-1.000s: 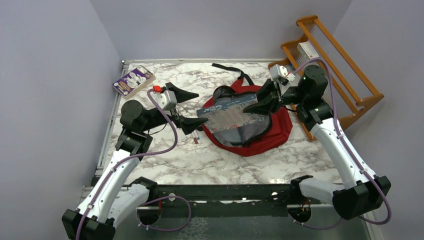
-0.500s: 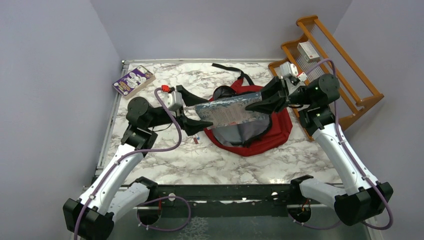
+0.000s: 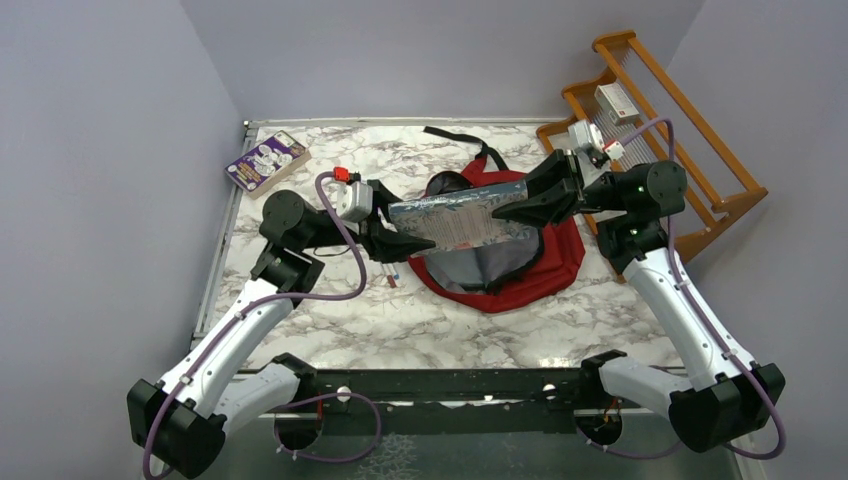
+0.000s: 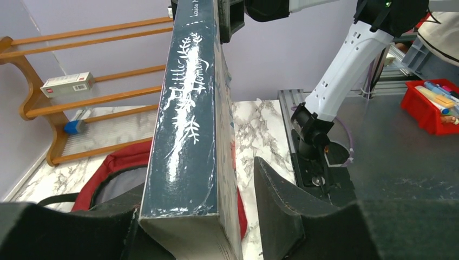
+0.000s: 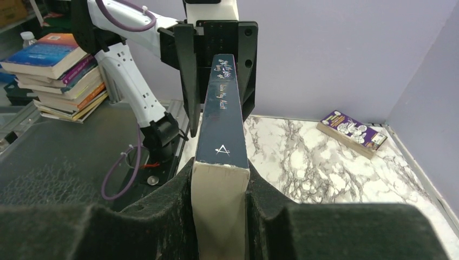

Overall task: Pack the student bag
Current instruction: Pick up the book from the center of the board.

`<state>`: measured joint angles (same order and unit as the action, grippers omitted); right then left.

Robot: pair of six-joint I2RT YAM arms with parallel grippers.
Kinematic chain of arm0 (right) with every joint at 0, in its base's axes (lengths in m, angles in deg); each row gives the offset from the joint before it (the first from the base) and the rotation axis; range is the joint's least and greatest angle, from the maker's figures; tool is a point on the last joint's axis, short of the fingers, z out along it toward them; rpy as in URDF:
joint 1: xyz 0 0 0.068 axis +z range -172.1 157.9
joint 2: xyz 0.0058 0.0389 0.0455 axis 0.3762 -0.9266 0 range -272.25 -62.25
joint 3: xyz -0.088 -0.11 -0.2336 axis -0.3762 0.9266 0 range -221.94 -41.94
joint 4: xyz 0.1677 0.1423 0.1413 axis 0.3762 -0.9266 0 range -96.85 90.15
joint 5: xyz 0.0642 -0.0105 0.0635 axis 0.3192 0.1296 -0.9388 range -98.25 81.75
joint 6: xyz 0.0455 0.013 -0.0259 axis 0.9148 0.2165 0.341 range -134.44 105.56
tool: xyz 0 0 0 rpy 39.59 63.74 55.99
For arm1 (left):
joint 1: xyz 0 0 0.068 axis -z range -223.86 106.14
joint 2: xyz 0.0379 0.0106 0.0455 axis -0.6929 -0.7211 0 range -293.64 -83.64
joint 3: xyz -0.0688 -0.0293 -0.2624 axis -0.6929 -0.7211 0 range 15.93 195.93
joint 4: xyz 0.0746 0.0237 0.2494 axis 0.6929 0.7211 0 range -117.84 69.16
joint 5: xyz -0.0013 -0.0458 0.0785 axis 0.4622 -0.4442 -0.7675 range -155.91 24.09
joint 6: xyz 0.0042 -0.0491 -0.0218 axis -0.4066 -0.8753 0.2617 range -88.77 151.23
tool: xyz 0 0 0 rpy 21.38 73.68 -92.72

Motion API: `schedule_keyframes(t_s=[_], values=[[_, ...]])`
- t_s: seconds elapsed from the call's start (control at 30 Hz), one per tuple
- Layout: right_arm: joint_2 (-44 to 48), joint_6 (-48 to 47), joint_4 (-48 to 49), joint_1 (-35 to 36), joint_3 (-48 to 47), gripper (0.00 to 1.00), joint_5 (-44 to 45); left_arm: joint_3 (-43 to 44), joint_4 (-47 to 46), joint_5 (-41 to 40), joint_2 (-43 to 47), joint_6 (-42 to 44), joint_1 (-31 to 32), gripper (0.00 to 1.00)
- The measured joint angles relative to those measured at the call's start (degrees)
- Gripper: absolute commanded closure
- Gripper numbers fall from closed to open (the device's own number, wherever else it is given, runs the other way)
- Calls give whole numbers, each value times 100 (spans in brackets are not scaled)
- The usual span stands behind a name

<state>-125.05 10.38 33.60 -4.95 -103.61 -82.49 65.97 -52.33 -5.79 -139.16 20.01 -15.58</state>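
The student bag (image 3: 535, 272), red with a grey lining, lies open on the marble table; its red edge (image 4: 120, 161) shows in the left wrist view. A dark blue book (image 3: 455, 215) hangs level above it, spine up. My right gripper (image 3: 518, 206) is shut on its right end, both fingers (image 5: 173, 208) pressed against the covers of the book (image 5: 222, 108). My left gripper (image 3: 396, 224) straddles the left end of the book (image 4: 192, 124). Its left finger touches the cover, while the right finger (image 4: 276, 200) stands a little apart from it.
A purple book (image 3: 266, 160) lies at the back left corner. A wooden rack (image 3: 690, 150) holding a small box (image 3: 615, 100) leans at the right. Pens (image 3: 390, 279) lie beside the bag's left edge, and a black strap (image 3: 455, 136) trails behind it.
My left gripper moved right onto the book's left end and its jaws narrowed around it. The right arm swung the book up to level.
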Motion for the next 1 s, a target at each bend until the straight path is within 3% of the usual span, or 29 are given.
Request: schedule_keyframes(t_s=[0.17, 0.7, 0.83, 0.93, 1.0], values=[[33, 216, 264, 0, 105, 100, 63, 0, -129, 9, -9, -125, 7, 37], [46, 988, 1303, 0, 229, 100, 133, -11, -533, 57, -103, -319, 37, 39], [46, 1073, 1410, 0, 229, 99, 131, -37, -568, 59, -144, -332, 46, 55], [46, 1073, 1405, 0, 229, 100, 131, -37, -599, 76, -162, -339, 63, 75], [46, 1073, 1399, 0, 229, 100, 127, -37, -621, 90, -173, -345, 61, 95]])
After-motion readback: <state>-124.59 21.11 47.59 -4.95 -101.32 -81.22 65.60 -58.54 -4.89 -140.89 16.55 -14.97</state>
